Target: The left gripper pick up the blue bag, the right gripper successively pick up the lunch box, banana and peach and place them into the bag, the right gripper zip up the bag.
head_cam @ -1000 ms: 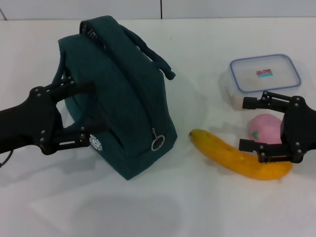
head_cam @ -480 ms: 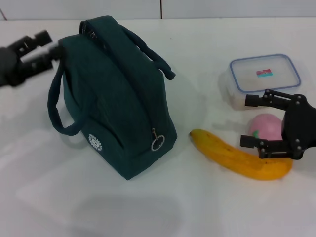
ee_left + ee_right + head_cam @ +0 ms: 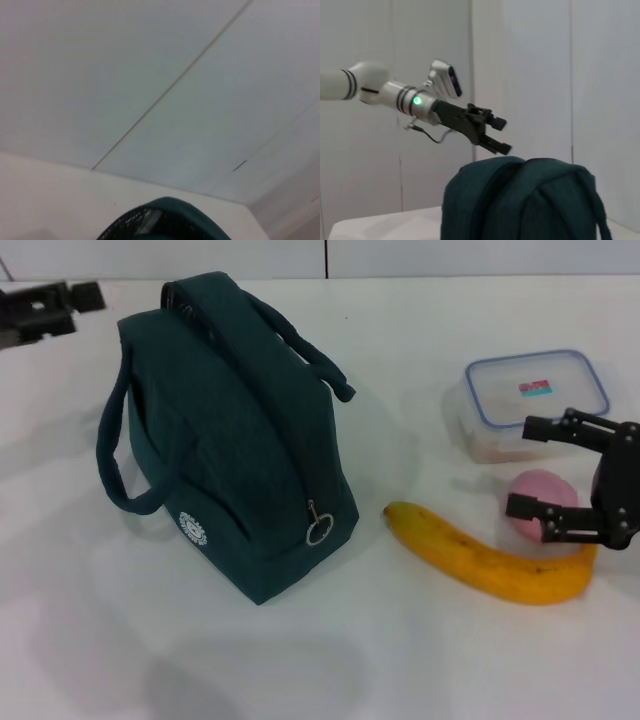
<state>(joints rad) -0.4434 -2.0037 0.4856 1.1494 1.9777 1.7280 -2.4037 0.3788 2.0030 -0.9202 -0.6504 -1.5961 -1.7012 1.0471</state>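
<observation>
The blue bag (image 3: pixel 235 440) stands zipped on the white table, its metal ring pull (image 3: pixel 318 530) facing front; its top also shows in the left wrist view (image 3: pixel 165 222) and the right wrist view (image 3: pixel 520 200). My left gripper (image 3: pixel 80 308) hovers open at the far left, level with the bag's top and apart from it; the right wrist view shows this left gripper (image 3: pixel 501 135) with fingers spread and nothing between them. The lunch box (image 3: pixel 535 390), the peach (image 3: pixel 545 495) and the banana (image 3: pixel 490 560) lie to the right. My right gripper (image 3: pixel 530 465) is open over the peach.
One strap handle (image 3: pixel 115 465) hangs loose down the bag's left side, and the other (image 3: pixel 300 345) lies across its right slope. The white table (image 3: pixel 330 660) stretches in front of the bag and the fruit. A pale wall (image 3: pixel 150 75) stands behind.
My left gripper has left the bag's left side and handle and moved back to the far left corner. My right gripper has drifted a little to the right, staying open.
</observation>
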